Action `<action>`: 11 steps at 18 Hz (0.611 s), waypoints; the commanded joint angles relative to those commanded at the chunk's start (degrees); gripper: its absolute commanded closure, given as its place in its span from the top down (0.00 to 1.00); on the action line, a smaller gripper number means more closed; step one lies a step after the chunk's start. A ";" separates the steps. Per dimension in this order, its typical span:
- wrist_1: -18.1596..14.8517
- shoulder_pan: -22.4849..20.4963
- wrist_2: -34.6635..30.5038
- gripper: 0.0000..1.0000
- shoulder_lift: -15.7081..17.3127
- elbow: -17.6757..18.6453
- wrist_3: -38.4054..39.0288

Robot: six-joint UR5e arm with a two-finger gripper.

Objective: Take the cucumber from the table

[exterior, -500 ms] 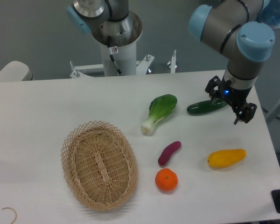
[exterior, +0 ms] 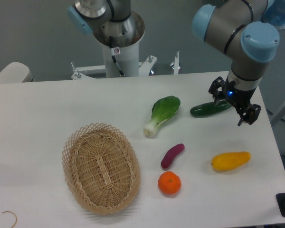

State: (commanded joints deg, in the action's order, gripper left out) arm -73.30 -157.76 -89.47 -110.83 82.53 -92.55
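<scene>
The cucumber (exterior: 210,109), a slim, glossy dark green cylinder with rounded ends, lies flat on the counter (exterior: 47,114) toward the far right, tilted slightly so its right end points farther away; that right end is hidden behind the gripper (exterior: 234,109), whose jaws stand spread apart, one black finger by the cucumber's right end and the other lower right over bare counter; whether either finger touches the cucumber cannot be told, and the jaws hold nothing lifted; just left of the cucumber lies a bok choy (exterior: 161,114), leafy green with a white stem pointing near-left; nearer, a small purple sweet potato (exterior: 172,155) lies apart from a round orange (exterior: 169,183); to their right rests a smooth yellow fruit (exterior: 230,161), elongated and tapering; an oval woven wicker basket (exterior: 101,166) sits at the near left; the counter is white, matte and plain with a rounded corner; behind it rises the arm's white base column (exterior: 119,52) against a grey wall (exterior: 33,38).
</scene>
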 joint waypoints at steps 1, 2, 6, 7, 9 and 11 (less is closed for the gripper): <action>0.26 0.09 -0.09 1.00 -0.09 0.18 -0.09; 0.44 0.00 -0.26 1.00 -0.17 0.35 -0.96; 1.84 -0.70 -0.70 1.00 0.26 4.21 -7.35; 3.50 -1.05 -1.75 1.00 0.26 5.53 -10.60; 6.32 -2.80 -4.64 1.00 0.52 9.12 -12.82; 9.73 -4.82 -5.10 1.00 1.49 13.95 -14.32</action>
State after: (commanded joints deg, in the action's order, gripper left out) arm -63.57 -162.59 -94.57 -109.34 96.48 -106.87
